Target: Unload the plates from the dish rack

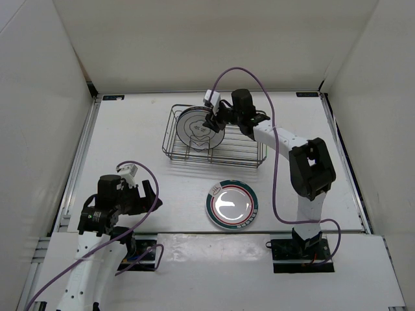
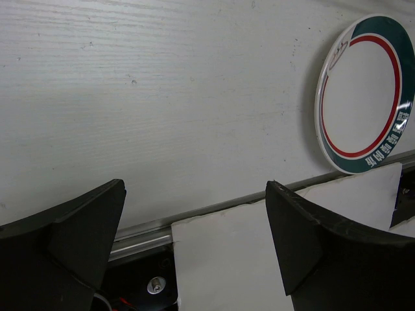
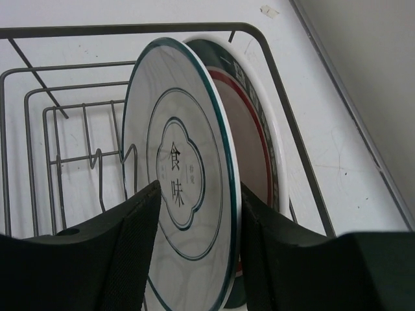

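The right tool (image 3: 200, 188) is closing around a teal-edged plate (image 3: 175, 129) standing upright in the dish rack (image 3: 97, 30), a red-ringed plate (image 3: 253, 149) just to its right. The left tool (image 2: 194, 188) gapes wide over the counter (image 2: 162, 97), a teal-banded plate (image 2: 363, 91) lying flat to its right

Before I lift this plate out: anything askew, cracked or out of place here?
Nothing stands out. The front plate and rear plate stand upright at one end of the dish rack, the right gripper straddling the front one's rim. The third plate lies flat on the table. No chips or cracks visible.
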